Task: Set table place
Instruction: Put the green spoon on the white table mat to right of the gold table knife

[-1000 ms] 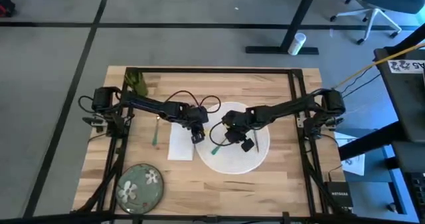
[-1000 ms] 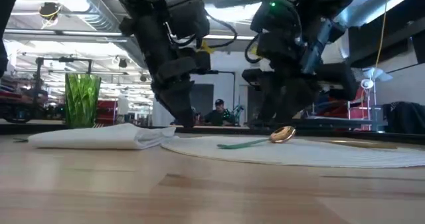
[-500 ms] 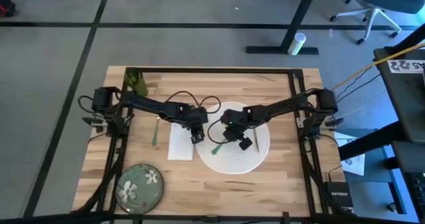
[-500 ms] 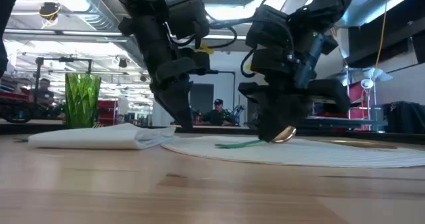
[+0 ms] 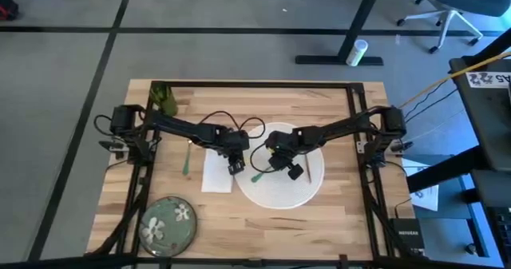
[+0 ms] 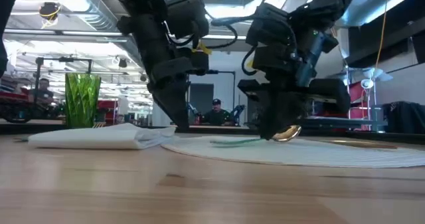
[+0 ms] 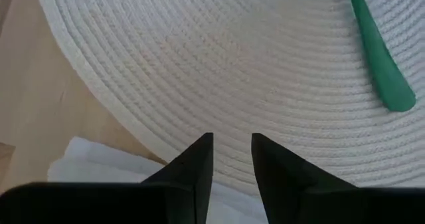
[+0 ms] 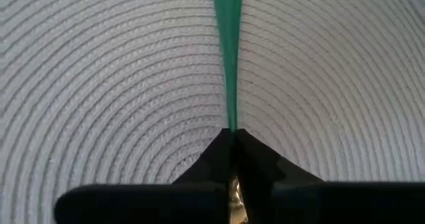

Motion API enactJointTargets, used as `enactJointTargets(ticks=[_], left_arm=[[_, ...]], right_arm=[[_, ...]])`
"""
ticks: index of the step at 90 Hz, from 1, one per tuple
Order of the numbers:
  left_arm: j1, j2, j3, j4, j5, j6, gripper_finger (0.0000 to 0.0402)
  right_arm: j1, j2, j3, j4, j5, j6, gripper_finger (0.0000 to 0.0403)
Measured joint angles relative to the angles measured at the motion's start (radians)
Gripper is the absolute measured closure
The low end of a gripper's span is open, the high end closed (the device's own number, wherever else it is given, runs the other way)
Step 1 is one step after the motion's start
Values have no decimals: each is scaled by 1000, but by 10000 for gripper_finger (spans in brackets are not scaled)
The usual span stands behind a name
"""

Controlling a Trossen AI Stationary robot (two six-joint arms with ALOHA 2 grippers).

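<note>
Near the front left corner of the counter [image 5: 319, 101] the green floral plate [image 5: 168, 223] is seen lying flat, well apart from everything else. At the back left corner the green cup [image 5: 164, 99] is found standing upright; in the low view it is shown as a ribbed green glass [image 6: 82, 100] far behind the napkin. A green fork [image 5: 187, 158] is laid on the bare wood toward the left edge, just beside the white napkin [image 5: 215, 171], which is spread between the fork and the placemat. The left hand [image 5: 235, 168] is held low over the napkin's right edge, at the rim of the round white woven placemat [image 5: 307, 191]; in its wrist view its two dark fingers [image 7: 194, 167] are seen slightly apart with nothing between them, pointed at the placemat's edge where it meets the napkin. The placemat is set in the middle of the counter, somewhat toward the right. On it a green-handled utensil [image 5: 260, 174] is lying with its handle reaching toward the placemat's left rim; its gold-coloured end [image 6: 287, 133] is visible in the low view. The right hand [image 5: 279, 165] is lowered onto the placemat, and in its wrist view the fingers are seen pressed together on that gold end, with the green handle [image 8: 228, 51] running straight away from them.
</note>
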Motion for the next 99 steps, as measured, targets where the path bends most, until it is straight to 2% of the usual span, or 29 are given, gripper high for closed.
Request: enactJointTargets(ticks=[18,35,49,57,69,79,99], left_arm=[[-6,0,0,-1,0,0,314],[-6,0,0,-2,0,0,314],[-6,0,0,-1,0,1,314],[-6,0,0,0,0,1,314],[-12,0,0,-1,-1,7,314],[-26,0,0,-4,-2,9,314],[-65,0,0,-52,-2,19,314]], right_arm=[[0,-104,0,-88,0,0,400],[1,-218,1,-309,2,-67,400],[1,-259,1,-523,88,-140,400],[1,-259,1,-585,125,-130,400],[1,-257,0,-518,120,-3,400],[1,-257,0,-429,54,100,400],[59,-257,0,-432,-58,125,400]])
